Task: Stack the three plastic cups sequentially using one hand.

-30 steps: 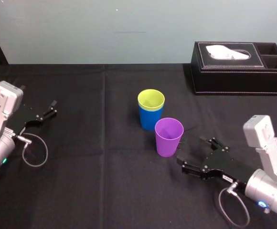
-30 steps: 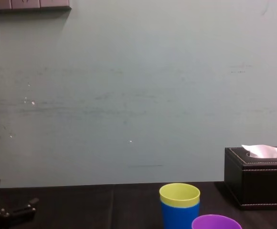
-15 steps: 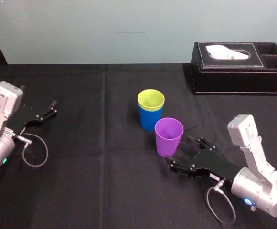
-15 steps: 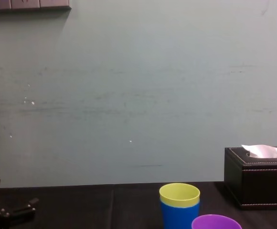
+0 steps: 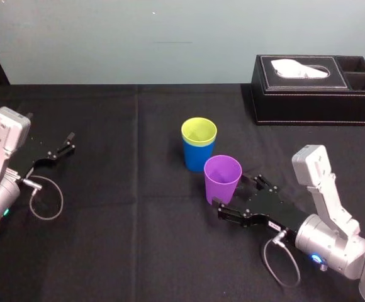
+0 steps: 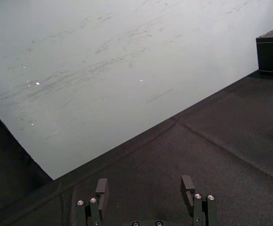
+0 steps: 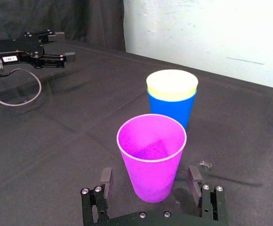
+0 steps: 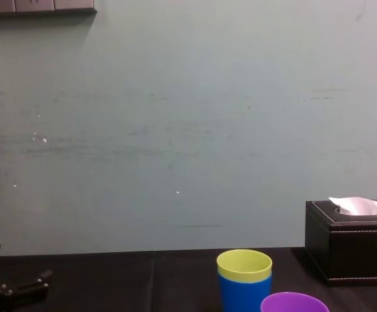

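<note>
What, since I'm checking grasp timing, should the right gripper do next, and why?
Probably close on the purple cup: the right gripper is open, its jaws either side of the upright cup's lower body, not yet gripping. The yellow-green cup already sits in the blue cup. The left gripper sits idle at the left.

The right arm [image 5: 316, 179] reaches forward and inward, its silver-grey wrist [image 5: 324, 242] held low and the right gripper [image 5: 236, 190] lying nearly level with its black fingers [image 7: 106, 179] spread wide, while the left arm [image 5: 3, 141] sits parked at the far left, the left gripper [image 5: 68, 145] pointing inward, fingers apart.
</note>
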### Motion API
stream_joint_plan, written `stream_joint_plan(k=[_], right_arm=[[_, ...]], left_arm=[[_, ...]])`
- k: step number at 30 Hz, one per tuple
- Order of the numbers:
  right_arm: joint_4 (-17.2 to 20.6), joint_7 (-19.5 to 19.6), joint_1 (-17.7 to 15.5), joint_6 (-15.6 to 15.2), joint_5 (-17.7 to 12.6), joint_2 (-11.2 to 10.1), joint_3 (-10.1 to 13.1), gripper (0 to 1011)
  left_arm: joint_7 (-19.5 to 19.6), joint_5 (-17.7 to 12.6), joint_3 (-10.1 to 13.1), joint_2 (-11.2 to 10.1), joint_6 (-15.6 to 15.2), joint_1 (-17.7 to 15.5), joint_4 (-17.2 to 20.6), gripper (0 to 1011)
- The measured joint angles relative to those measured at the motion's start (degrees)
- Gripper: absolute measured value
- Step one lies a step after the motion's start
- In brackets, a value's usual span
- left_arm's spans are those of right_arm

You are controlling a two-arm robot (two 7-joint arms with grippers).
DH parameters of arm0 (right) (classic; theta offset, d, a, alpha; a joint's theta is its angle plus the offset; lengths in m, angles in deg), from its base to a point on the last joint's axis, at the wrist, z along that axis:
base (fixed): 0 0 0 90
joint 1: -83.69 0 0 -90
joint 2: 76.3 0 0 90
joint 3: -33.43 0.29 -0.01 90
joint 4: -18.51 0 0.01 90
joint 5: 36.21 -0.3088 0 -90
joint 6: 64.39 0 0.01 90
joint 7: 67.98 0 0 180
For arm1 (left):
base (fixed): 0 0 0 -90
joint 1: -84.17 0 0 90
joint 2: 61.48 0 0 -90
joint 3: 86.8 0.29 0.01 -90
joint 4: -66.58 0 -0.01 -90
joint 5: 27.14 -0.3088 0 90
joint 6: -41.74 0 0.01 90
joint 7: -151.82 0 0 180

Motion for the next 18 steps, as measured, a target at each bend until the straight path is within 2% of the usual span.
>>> stream_joint_plan(k=[18], right_arm=[[-2.3,1.7,2.3,0.8,2.4,3.0,-0.8,1000]], left_arm=[[0.0,0.0,0.0,0.0,0.0,0.0,0.0,1011]])
